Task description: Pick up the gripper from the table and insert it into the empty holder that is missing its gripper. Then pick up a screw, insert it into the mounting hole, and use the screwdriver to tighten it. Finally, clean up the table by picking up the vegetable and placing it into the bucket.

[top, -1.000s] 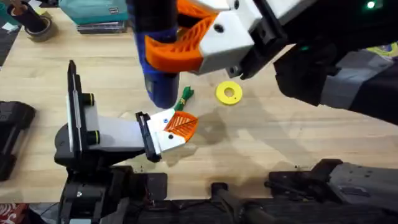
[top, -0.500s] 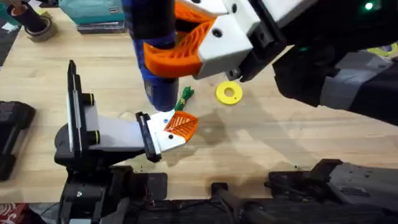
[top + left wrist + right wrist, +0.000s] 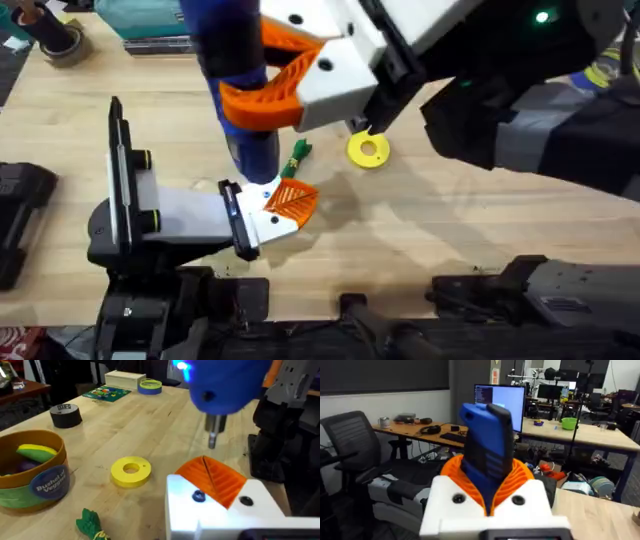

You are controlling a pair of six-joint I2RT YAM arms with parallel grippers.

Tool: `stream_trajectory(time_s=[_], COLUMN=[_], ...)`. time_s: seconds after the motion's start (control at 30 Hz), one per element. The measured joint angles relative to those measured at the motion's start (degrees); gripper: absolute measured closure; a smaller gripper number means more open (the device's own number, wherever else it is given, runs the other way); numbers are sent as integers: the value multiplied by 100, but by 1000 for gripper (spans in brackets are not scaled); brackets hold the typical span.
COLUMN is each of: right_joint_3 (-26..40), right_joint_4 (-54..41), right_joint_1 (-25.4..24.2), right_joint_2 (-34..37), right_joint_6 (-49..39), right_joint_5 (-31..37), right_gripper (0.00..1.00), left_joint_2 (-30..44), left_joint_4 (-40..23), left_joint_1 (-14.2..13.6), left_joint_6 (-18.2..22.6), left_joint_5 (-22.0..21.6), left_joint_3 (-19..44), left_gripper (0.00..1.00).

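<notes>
My right gripper (image 3: 258, 95) reaches across the table, shut on the blue screwdriver (image 3: 252, 150), which it holds upright. In the right wrist view the screwdriver (image 3: 487, 455) sits between the orange pads (image 3: 520, 477). Its metal tip (image 3: 214, 435) hangs just above the orange gripper finger (image 3: 215, 477), which is seated in the white holder (image 3: 220, 510). Two dark screw heads show on the holder's face. The holder (image 3: 262, 222) belongs to my left gripper (image 3: 272, 215), lying low on the table. The green vegetable (image 3: 298, 155) lies just beyond it. The yellow bucket (image 3: 30, 475) holds toy pieces.
A flat yellow ring (image 3: 368, 150) lies right of the vegetable. A black tape roll (image 3: 66, 415) stands past the bucket. A teal box (image 3: 150, 20) and another tape roll (image 3: 60, 42) sit at the far left. The right arm's body spans the upper right.
My right gripper has carried the screwdriver a little to the left, over the holder. The left arm, the orange finger and the vegetable have stayed put.
</notes>
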Motion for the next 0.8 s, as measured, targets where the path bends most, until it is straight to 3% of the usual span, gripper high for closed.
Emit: stream_trajectory(time_s=[0.8], right_joint_3=[-299], right_joint_4=[19], right_joint_1=[16], right_joint_2=[148], right_joint_6=[-347], right_joint_5=[2], right_gripper=[978], left_joint_2=[0], left_joint_4=[0], left_joint_1=[0], left_joint_6=[0], left_joint_5=[2], left_joint_3=[0], left_gripper=[997])
